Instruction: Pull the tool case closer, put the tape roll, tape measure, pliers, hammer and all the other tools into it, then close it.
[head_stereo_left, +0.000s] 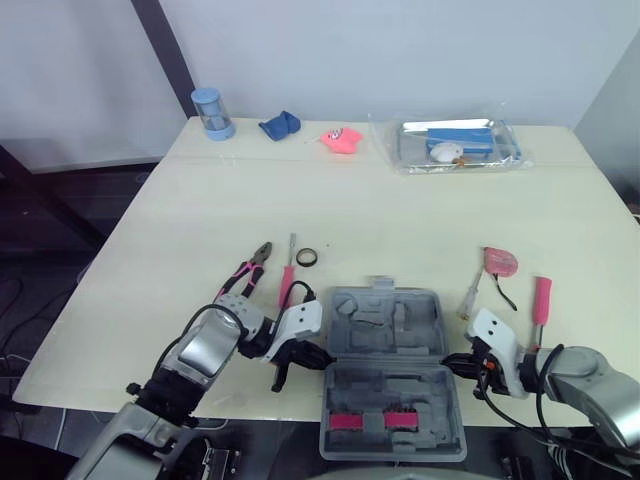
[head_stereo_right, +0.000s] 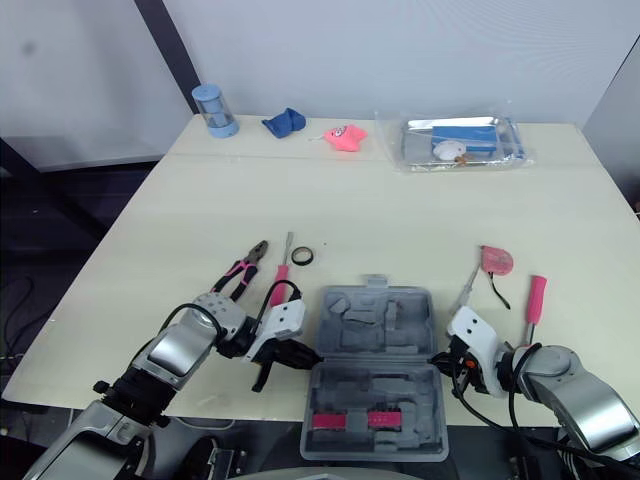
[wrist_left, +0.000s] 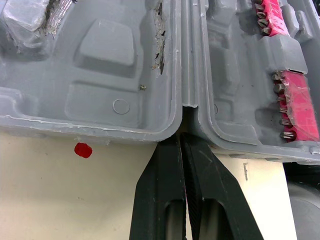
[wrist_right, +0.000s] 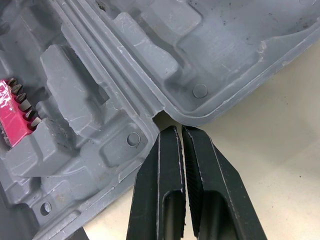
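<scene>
1. The tool case (head_stereo_left: 390, 345) lies open at the near edge of the bench (head_stereo_left: 180, 220), right in front of the robot. Its near half seems to poke out a bit past the edge, so I think it is pulled close enough.
2. The left fingers (wrist_left: 165, 190) are pressed together with nothing between them. Their tip sits at the little notch on the left end of the hinge, where the two halves of the case meet.
3. The right fingers (wrist_right: 160, 180) are pressed together too and hold nothing. Their tip points at the same kind of notch on the right end.
4. I think the fingers sit there because the notches are good spots to push or drag from. With one on each side, the case can slide straight and not spin.
5. Inside the case I see pink strips of bits (head_stereo_left: 373, 420) in the near half. The big tool slots are empty, so no tool is packed yet.
6. The tools lie on the bench just past the case.
   - On the left are the pliers (head_stereo_left: 250, 268), a screwdriver (head_stereo_left: 287, 283) and the small black tape roll (head_stereo_left: 307, 257).
   - On the right are the pink tape measure (head_stereo_left: 500, 262), a thin tool (head_stereo_left: 470, 298) and a pink-handled tool (head_stereo_left: 541, 298). I cannot tell if that last one is the hammer.
7. Each arm has tools on its own side, so I think the next job is to open one pair of fingers and pick up the nearest tool.
</scene>
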